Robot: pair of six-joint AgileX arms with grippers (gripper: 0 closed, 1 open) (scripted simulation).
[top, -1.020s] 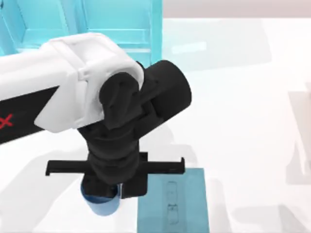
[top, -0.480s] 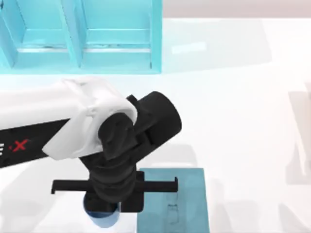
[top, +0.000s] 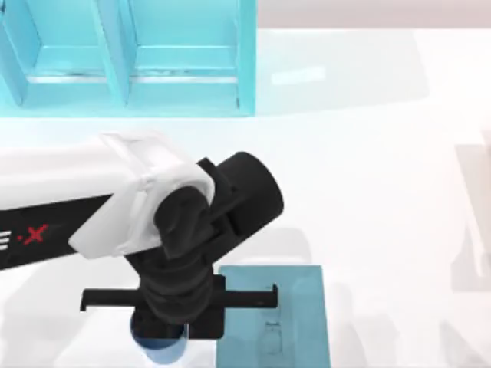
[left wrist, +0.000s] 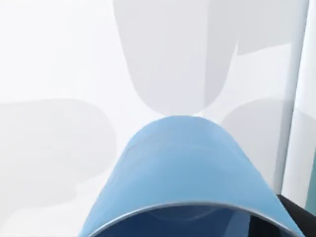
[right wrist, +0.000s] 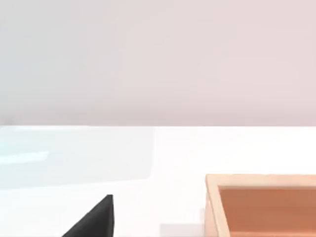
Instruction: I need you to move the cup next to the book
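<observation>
An AgileX left gripper is hanging straight down over the near edge of the table, its black body directly above the cup. Whether its fingers are clamping the cup or standing off it cannot be told: the wrist is covering them from above, and in the left wrist view the cup's blue wall and rim are sitting right up against the camera with no fingertip clearly in sight. The cup appears to be standing upright beneath the claw, mouth toward it.

Just to the right of the gripper, the book is lying flat, its left edge close beside the cup with a narrow strip of table between them. Judging by that, the cup is being set where the task wants it, and the placing looks nearly done; what probably remains is letting go and lifting clear without knocking the cup over.

Farther off, beyond the arm at the table's far left, a light-blue shelf unit is standing. The right wrist view is taking in bare table and the corner of a wooden box.

Counted: one cup, one book, one shelf unit, one box.
</observation>
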